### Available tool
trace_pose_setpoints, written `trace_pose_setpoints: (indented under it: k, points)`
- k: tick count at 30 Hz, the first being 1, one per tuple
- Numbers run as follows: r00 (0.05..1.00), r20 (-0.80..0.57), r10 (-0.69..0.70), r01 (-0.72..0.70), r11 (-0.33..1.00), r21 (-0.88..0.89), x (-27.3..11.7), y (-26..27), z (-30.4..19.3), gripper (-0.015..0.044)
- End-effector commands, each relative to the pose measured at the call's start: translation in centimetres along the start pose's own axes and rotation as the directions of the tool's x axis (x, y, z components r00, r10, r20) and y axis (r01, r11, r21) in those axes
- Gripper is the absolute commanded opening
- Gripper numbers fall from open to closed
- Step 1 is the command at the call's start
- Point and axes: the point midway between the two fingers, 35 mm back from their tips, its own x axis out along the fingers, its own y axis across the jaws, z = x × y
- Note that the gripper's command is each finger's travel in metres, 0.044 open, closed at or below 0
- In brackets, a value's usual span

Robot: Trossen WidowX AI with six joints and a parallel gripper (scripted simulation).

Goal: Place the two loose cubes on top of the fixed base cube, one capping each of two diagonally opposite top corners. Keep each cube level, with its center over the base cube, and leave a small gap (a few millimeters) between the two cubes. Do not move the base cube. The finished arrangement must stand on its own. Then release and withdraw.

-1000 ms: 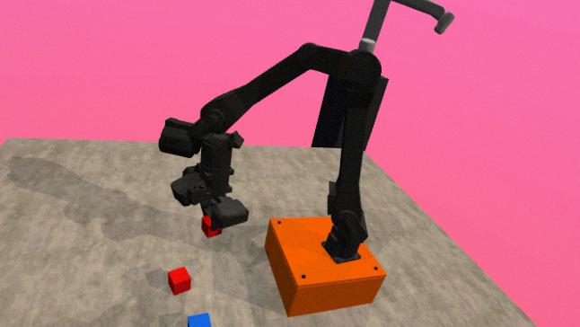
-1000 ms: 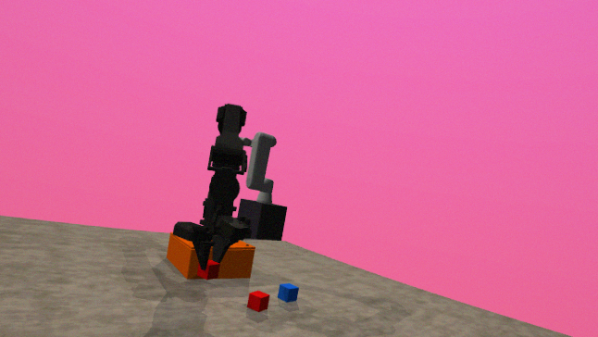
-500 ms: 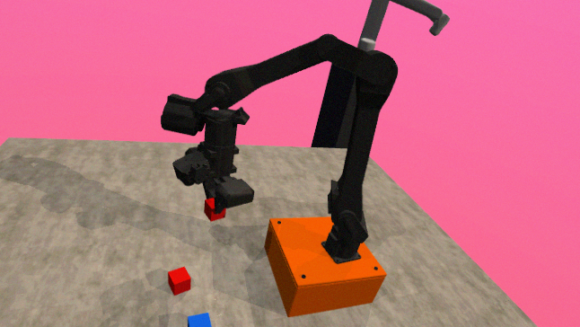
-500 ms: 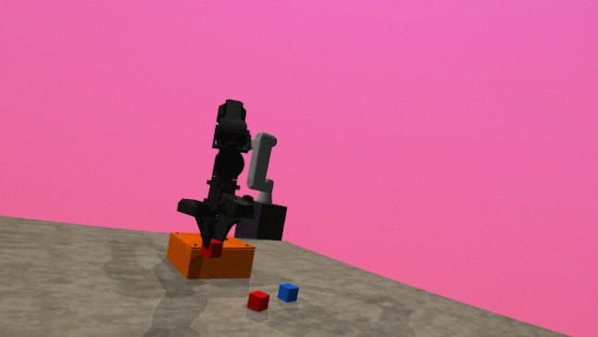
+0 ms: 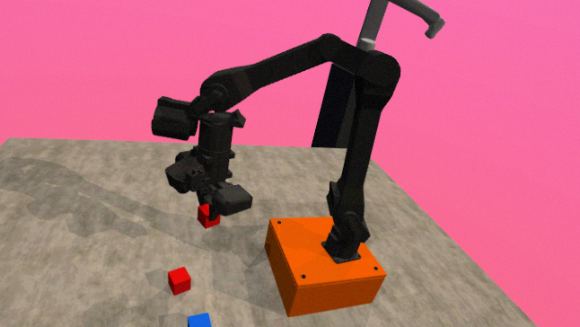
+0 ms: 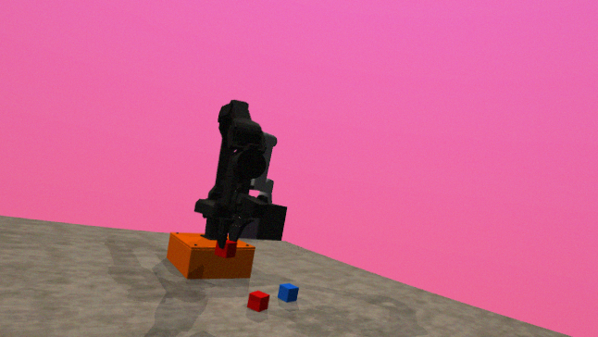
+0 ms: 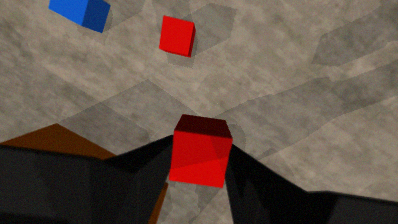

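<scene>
My gripper (image 5: 211,213) (image 6: 227,243) (image 7: 200,145) is shut on a red cube (image 5: 205,220) (image 6: 227,251) (image 7: 200,150) and holds it above the table. In the wrist view the held cube sits between both fingers, slightly turned. A second red cube (image 5: 180,281) (image 6: 258,301) (image 7: 176,36) rests on the table. A blue cube (image 5: 199,321) (image 6: 288,293) (image 7: 70,11) stands near it, with a space between them and nothing on its top. The blue cube is cut off by the frame edge in the top view and in the wrist view.
An orange box (image 5: 292,256) (image 6: 219,266) (image 7: 56,138) bears my arm's base and stands beside the held cube in the top view. A dark block (image 5: 333,108) (image 6: 274,222) with a grey arm (image 5: 373,20) stands behind, beyond the table edge.
</scene>
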Motion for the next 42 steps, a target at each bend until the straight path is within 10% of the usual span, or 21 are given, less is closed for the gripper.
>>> trace_pose_setpoints:
  k: [1,42]
  points:
    - [1.000,-0.007,0.004,-0.005,1.000,-0.023,0.5,0.8,0.7,0.0105]
    - [1.000,-0.003,0.013,-0.013,0.938,-0.346,3.3,11.9,7.6,0.0105]
